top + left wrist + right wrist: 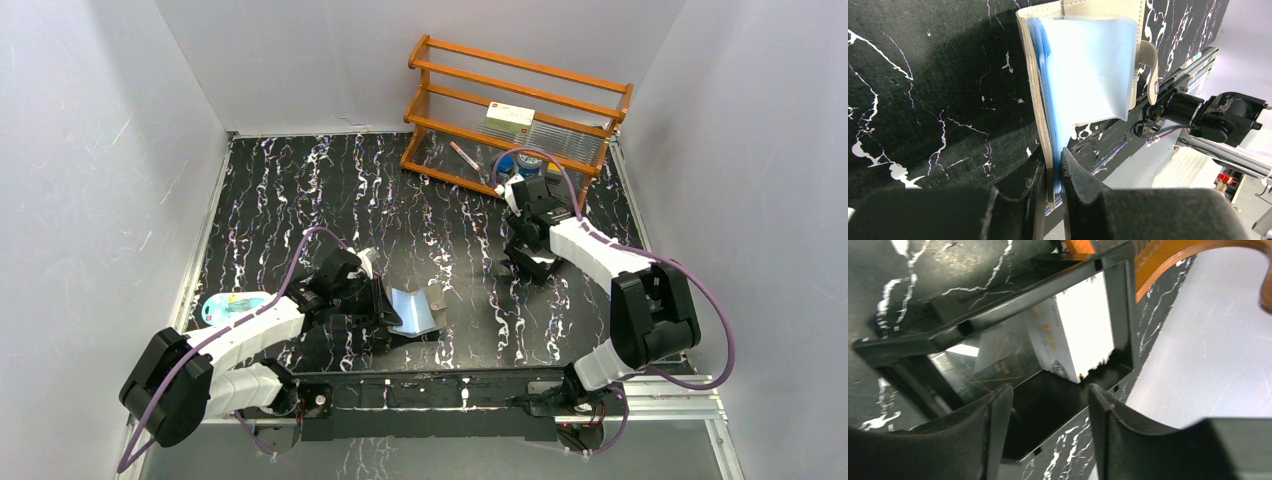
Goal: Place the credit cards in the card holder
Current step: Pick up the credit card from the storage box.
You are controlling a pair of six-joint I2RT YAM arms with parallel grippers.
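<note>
currently: left hand (pixel 1053 170) clenched on the lower edge of the card holder (pixel 1088 65), propped open on the worktop (pixel 923 75); right hand (pixel 1048 405) released and empty, over the black tray (pixel 998 309) where the credit cards (pixel 1075 330) lie stacked. risk: that hand may catch the tray wall or lift several cards together, the stack being tight in its corner; the narrow pinch may let the holder flop shut.
</note>
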